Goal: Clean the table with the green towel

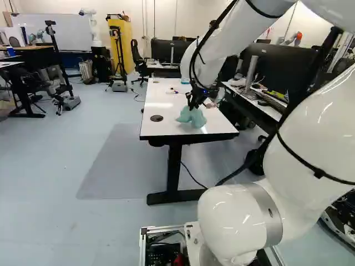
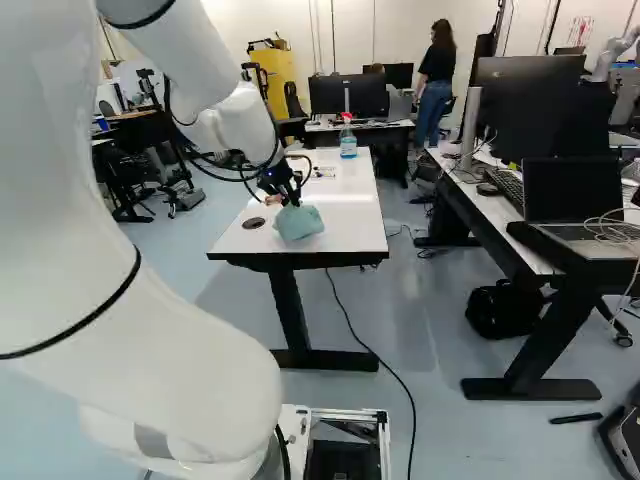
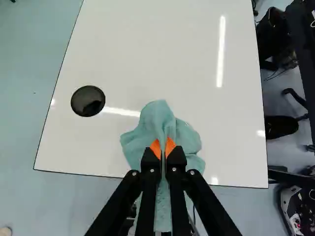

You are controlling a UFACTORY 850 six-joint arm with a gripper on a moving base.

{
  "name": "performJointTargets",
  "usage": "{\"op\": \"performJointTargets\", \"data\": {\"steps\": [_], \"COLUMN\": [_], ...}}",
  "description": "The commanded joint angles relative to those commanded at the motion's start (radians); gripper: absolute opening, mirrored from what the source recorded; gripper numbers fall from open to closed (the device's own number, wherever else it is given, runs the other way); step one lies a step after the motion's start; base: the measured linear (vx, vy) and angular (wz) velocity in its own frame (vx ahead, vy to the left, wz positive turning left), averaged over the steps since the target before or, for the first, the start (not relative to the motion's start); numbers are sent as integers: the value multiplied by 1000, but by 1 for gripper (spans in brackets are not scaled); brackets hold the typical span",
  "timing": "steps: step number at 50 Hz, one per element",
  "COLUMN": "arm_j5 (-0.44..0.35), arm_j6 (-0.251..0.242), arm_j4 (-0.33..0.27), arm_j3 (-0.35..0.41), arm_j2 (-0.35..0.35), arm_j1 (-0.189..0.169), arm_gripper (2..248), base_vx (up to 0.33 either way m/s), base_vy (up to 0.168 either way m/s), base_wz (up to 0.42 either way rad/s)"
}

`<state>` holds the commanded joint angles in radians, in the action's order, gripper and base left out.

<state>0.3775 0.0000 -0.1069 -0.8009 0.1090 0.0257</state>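
Note:
My gripper [image 1: 194, 102] is over the near part of the white table [image 1: 158, 131], with the green towel [image 1: 192, 117] bunched beneath it. The same towel [image 2: 299, 223] lies near the table's front edge in the right base view. In the wrist view my gripper [image 3: 163, 148] is shut on the towel [image 3: 158, 118]; a fold is pinched between its orange pads. The rest of the cloth spreads ahead of and beside the fingers over the tabletop [image 3: 152, 54]. What lies under the towel is hidden.
A round dark cable hole [image 3: 88, 101] is set in the tabletop beside the towel. Farther back stand a spray bottle [image 2: 348, 138] and some small items [image 2: 322, 172]. To the right is a desk with monitors [image 2: 530, 110]. Another robot [image 1: 92, 27] is at the far wall.

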Motion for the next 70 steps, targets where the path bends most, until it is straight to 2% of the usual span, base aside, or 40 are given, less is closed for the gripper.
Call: {"op": "performJointTargets", "data": {"steps": [8,23,39,46,57,70], "arm_j5": [72,74,-25,-58,-158,-230], "arm_j6": [0,0,0,0,0,0], "arm_j4": [0,0,0,1,19,39], "arm_j3": [2,3,-5,-26,-55,-64], "arm_j2": [25,47,38,16,-15,-24], "arm_j1": [0,0,-7,-27,-65,-110], "arm_gripper": [30,30,30,30,30,30], "base_vx": [0,0,0,0,0,0], "base_vy": [0,0,0,0,0,0], "base_wz": [0,0,0,0,0,0]}}
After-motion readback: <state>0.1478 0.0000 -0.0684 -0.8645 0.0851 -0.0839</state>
